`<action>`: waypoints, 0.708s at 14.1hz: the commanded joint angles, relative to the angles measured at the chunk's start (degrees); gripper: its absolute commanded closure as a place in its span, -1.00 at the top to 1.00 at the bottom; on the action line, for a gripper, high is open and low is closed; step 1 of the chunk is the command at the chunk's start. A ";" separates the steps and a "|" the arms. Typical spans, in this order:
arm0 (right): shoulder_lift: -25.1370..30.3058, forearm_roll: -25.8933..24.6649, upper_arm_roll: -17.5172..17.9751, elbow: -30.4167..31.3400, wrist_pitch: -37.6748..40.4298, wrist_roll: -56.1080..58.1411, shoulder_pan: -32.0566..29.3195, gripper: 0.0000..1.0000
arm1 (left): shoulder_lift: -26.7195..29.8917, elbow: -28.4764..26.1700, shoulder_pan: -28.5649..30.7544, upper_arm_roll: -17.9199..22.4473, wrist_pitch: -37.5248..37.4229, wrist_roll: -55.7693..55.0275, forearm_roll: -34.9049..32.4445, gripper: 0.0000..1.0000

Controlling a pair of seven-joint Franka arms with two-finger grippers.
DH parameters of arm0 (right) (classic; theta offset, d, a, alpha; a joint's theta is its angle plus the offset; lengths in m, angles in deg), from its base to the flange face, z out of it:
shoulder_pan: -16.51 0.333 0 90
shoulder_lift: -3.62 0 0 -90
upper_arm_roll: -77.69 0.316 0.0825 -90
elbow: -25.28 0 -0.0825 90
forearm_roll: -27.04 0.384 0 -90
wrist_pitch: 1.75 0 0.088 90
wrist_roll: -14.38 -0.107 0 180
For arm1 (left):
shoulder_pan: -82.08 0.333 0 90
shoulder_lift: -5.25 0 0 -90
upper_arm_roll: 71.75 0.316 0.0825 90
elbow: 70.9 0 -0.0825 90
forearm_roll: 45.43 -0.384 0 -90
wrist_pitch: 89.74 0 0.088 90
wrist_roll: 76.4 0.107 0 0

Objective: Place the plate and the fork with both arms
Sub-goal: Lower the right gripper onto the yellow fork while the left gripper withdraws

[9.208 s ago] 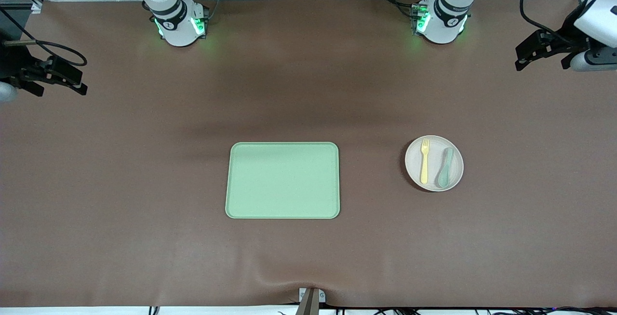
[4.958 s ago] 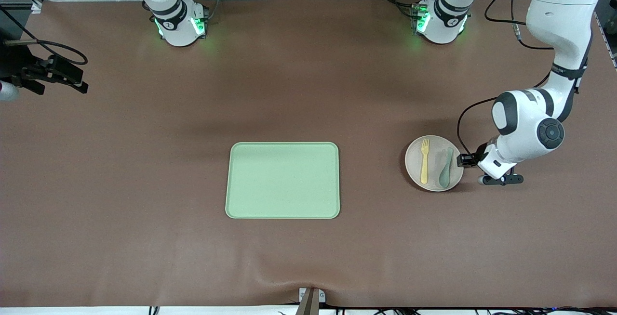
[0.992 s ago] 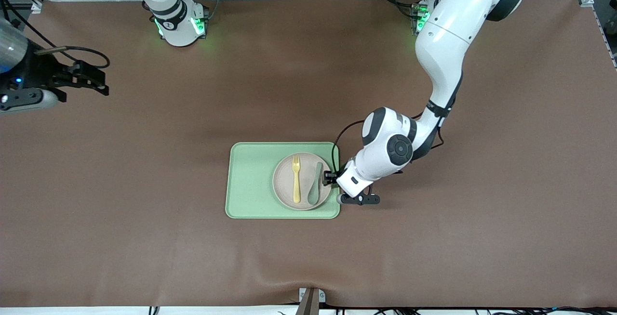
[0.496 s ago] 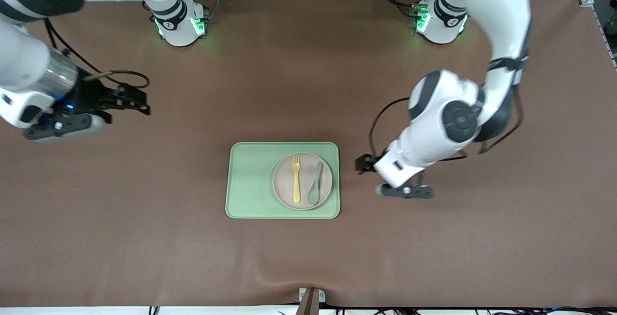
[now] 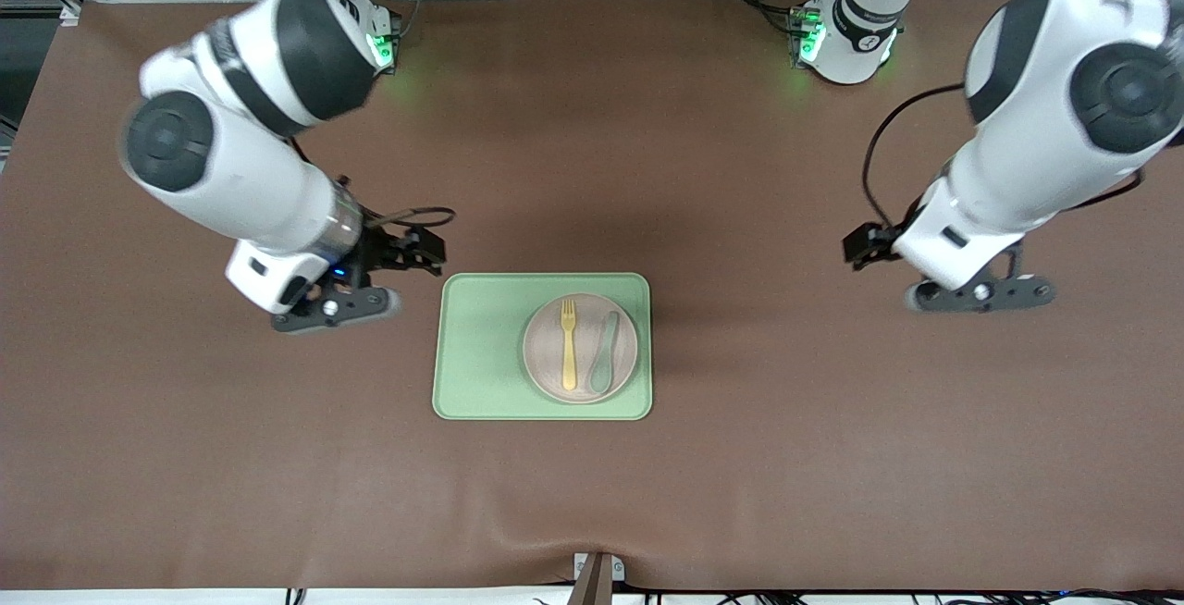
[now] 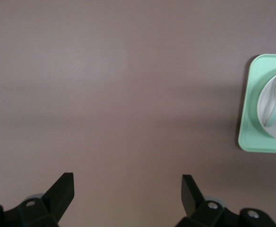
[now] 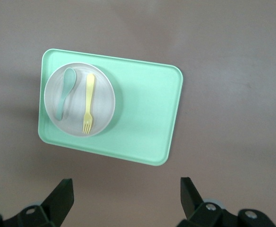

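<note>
Moved: since half a second before, the left arm (image 5: 1045, 124) had come in toward the tray, and the right arm had swung away toward its own end of the table; the plate and its load had not shifted.
Table (image 5: 832, 475): brown cover, with the tray near its middle, somewhat toward the front edge.
Left arm: raised over bare table beside the tray.
Right arm: reaching in from its base at the back edge, its wrist over the table well off to the side of the tray, toward its own end.
Tray (image 5: 481, 346): light green, rectangular, flat on the table.
Plate (image 5: 546, 366): sat inside the tray, in the half toward the right arm's end.
Left gripper (image 6: 127, 191): fingers spread wide, holding nothing, over bare table.
Right gripper (image 7: 126, 191): fingers likewise wide apart and empty, over the table well off to the side of the tray.
Fork (image 5: 568, 344): lay on the plate, tines pointing to the back edge.
Spoon (image 5: 605, 352): green, lay on the plate beside the fork, on the side toward the right arm's end.
</note>
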 commanded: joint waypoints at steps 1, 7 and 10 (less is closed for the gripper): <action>-6.81 -2.12 -0.49 -4.53 -4.29 -3.20 3.15 1.00 | 4.45 -2.37 1.89 -0.45 -2.74 -0.40 -1.18 1.00; -18.77 -2.30 -0.66 -7.26 -17.57 -10.58 6.85 1.00 | 9.65 -5.45 9.53 -0.71 -3.02 2.84 4.80 1.00; -22.90 -3.70 -0.93 -8.40 -21.10 -15.16 9.22 1.00 | 10.09 -5.36 9.72 -0.63 -2.05 3.12 4.80 1.00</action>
